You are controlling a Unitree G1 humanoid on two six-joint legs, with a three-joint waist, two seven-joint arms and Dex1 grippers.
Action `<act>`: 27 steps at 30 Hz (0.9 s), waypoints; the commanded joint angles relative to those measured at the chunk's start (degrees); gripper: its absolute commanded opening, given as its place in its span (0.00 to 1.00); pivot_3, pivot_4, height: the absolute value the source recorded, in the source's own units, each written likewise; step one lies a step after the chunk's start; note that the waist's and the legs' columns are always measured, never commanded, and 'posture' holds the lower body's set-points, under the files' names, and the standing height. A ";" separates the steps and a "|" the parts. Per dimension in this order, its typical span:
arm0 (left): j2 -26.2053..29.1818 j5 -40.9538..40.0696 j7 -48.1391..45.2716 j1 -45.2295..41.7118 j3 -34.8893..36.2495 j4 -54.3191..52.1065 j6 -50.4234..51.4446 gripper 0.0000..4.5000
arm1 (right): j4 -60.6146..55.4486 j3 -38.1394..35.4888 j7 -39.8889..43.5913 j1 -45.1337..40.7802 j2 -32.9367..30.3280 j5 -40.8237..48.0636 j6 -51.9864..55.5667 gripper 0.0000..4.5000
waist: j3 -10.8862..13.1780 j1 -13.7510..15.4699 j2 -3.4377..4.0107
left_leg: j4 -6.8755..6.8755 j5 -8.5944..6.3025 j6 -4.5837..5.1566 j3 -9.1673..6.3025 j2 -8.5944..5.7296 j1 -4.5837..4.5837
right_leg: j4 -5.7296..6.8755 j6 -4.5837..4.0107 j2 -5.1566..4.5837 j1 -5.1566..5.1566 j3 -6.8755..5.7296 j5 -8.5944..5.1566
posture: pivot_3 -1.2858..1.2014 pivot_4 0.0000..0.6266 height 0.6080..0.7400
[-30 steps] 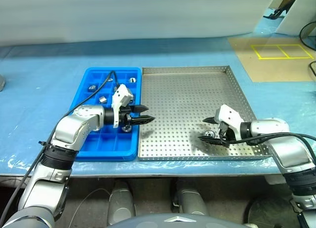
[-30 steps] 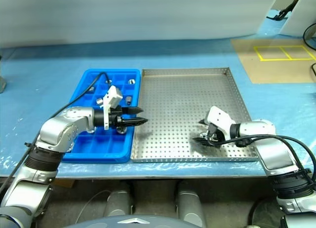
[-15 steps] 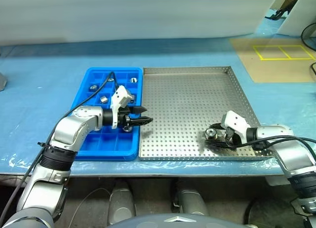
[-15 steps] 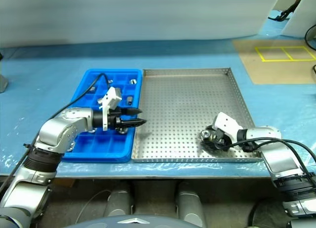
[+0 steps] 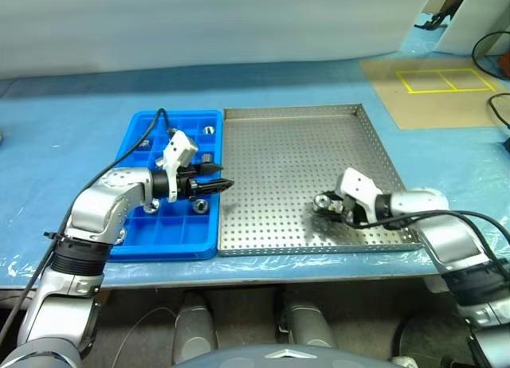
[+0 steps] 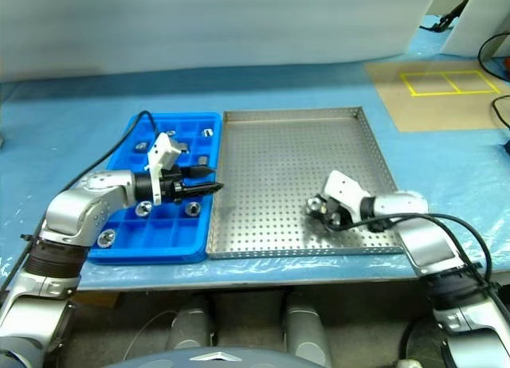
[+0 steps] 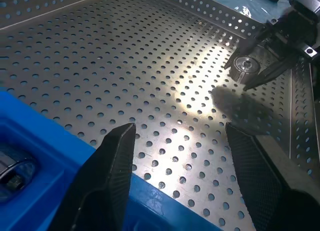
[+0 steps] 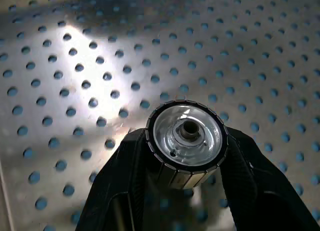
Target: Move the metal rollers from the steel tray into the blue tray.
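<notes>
The steel tray lies mid-table with the blue tray against its left side. Near the steel tray's front right, my right gripper is shut on a metal roller, whose holed end face is towards the wrist camera. The roller is down at the perforated floor. Several more metal rollers sit in compartments of the blue tray. My left gripper hovers over the blue tray's right edge, pointing at the steel tray. Its fingers stand open with nothing between them.
A blue sheet covers the table. A tan board with yellow markings lies at the far right. A black cable loops from my left wrist over the blue tray. The table's front edge runs just below both trays.
My right gripper has moved a little left and shut on the roller at the tray floor. My left gripper drifted slightly left over the blue tray.
</notes>
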 commanded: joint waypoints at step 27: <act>11.19 -9.99 11.06 26.01 33.91 -23.20 10.16 0.67 | 40.88 16.42 9.06 -32.85 46.18 -3.47 -19.30 0.38 | 0.04 6.51 -0.09 | -0.20 0.03 -0.10 -0.45 0.12 -0.52 | 0.02 -0.63 -0.17 -0.25 -0.69 0.16 | 0.64 0.24 1.00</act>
